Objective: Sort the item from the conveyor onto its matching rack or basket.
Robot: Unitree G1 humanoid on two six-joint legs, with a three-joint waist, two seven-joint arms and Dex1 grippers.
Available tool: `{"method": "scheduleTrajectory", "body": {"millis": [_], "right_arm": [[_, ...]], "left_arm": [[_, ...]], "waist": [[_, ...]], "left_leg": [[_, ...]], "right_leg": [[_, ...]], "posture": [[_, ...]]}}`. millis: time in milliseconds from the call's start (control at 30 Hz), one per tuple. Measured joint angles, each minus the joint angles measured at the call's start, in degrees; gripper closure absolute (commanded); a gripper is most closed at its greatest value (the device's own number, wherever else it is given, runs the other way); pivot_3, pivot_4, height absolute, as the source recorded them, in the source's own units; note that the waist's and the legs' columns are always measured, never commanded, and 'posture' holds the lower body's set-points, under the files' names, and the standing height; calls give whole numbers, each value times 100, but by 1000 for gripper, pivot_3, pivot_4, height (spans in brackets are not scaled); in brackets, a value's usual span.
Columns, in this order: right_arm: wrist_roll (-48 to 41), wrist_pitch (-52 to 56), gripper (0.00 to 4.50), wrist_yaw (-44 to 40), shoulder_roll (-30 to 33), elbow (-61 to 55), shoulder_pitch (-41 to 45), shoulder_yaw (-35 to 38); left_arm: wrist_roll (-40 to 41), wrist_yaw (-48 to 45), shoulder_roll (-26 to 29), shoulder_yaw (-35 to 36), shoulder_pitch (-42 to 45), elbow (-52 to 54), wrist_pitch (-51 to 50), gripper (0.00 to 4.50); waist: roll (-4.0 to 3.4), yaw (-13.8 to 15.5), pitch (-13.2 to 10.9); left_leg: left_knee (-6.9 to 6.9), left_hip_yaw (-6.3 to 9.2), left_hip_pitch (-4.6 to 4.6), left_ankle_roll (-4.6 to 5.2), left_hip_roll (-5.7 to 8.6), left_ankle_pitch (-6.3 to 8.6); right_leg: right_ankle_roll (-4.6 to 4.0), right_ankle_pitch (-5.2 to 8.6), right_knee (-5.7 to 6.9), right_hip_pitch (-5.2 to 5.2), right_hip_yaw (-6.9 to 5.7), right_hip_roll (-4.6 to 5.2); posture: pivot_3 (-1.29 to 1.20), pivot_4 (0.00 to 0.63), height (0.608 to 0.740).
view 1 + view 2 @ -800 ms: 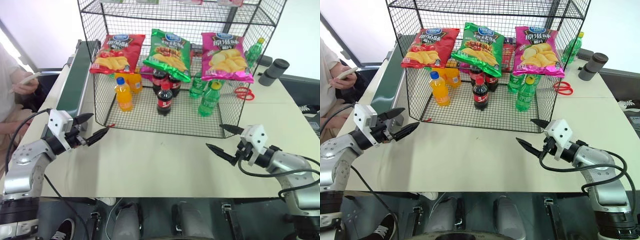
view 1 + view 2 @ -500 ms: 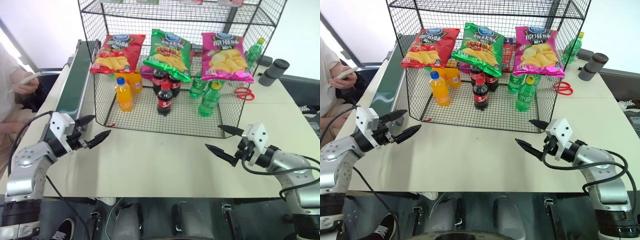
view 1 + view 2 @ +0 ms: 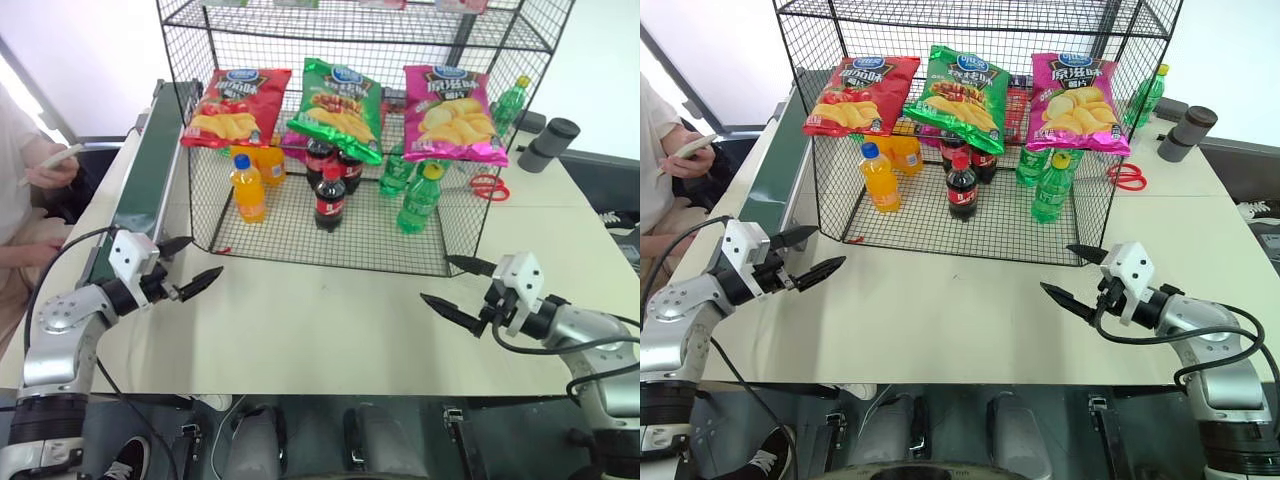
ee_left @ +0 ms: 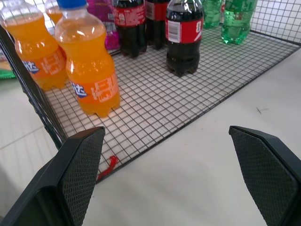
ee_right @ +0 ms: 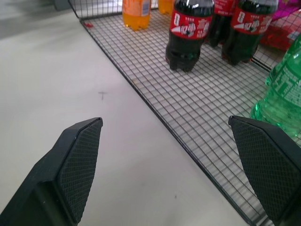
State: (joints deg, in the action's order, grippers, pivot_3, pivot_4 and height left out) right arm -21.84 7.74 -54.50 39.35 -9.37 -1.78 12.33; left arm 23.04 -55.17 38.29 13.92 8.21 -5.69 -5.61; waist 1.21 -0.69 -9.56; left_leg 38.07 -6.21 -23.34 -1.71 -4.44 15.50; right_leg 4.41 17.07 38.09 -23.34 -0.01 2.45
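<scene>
Some lettering can be read; the pink crisp bag shows the Chinese characters 原滋味.

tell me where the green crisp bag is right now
The green crisp bag hangs on the black wire rack, between the red bag and the pink bag.

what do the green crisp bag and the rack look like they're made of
Green crisp bag: probably thin plastic or foil film, glossy, judging by bright glints and crinkles on its surface. Rack: looks like thin metal wire with a black coating, welded in an open grid you can see through.
</scene>
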Motion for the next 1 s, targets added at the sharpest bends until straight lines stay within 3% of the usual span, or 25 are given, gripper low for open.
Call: {"method": "scheduleTrajectory", "body": {"millis": [1000], "right_arm": [[122,-475,33,140,72,-6,-452,124]], "left_arm": [[-57,-379,-182,-321,765,-673,505,0]], "waist": [[0,-3,0]], "left_leg": [[6,-10,2,-3,1,-2]], "right_leg": [[1,-1,3,4,-1,-4]], "posture": [[0,150,740]]}}
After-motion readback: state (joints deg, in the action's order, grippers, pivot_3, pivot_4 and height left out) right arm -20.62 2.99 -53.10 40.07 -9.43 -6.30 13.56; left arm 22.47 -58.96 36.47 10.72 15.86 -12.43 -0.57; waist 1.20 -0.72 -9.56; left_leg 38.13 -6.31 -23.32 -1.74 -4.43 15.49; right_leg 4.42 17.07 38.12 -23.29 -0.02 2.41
